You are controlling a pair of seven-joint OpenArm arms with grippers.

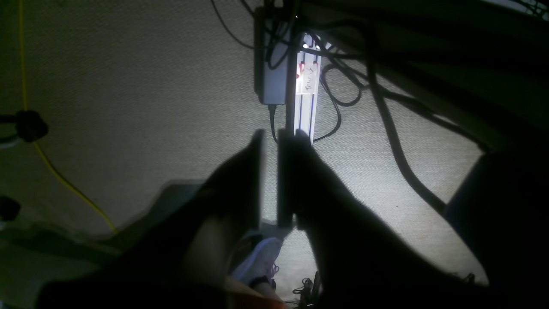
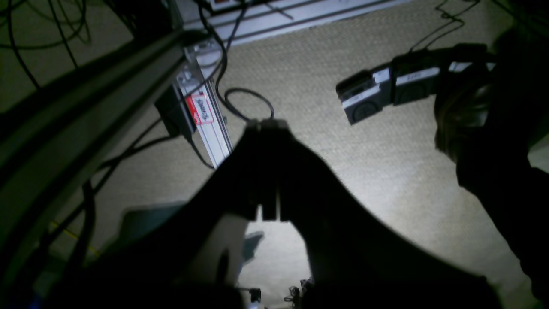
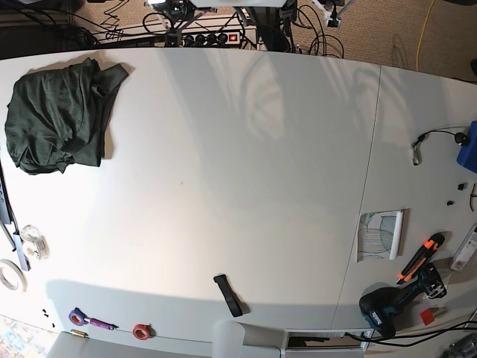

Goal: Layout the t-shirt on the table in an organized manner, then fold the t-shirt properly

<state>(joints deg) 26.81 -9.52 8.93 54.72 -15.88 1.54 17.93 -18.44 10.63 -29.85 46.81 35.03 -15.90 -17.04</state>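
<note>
A dark green t-shirt (image 3: 59, 115) lies crumpled in a heap at the far left corner of the white table (image 3: 238, 186). Neither gripper is near it. Both wrist cameras look down past the table at the carpet. In the left wrist view my left gripper (image 1: 270, 135) is a dark silhouette, its fingers parallel with only a thin slit between them and nothing held. My right gripper (image 2: 266, 124) has its fingertips touching and is empty. The other arm's link (image 2: 386, 90) hangs at that view's upper right.
Along the near edge lie a black strap (image 3: 229, 294), a red tape roll (image 3: 140, 330) and a purple tool (image 3: 78, 318). A cordless drill (image 3: 395, 302), an orange knife (image 3: 419, 257) and a paper sheet (image 3: 380, 235) sit at the right. Cables and an aluminium rail (image 1: 306, 98) lie below.
</note>
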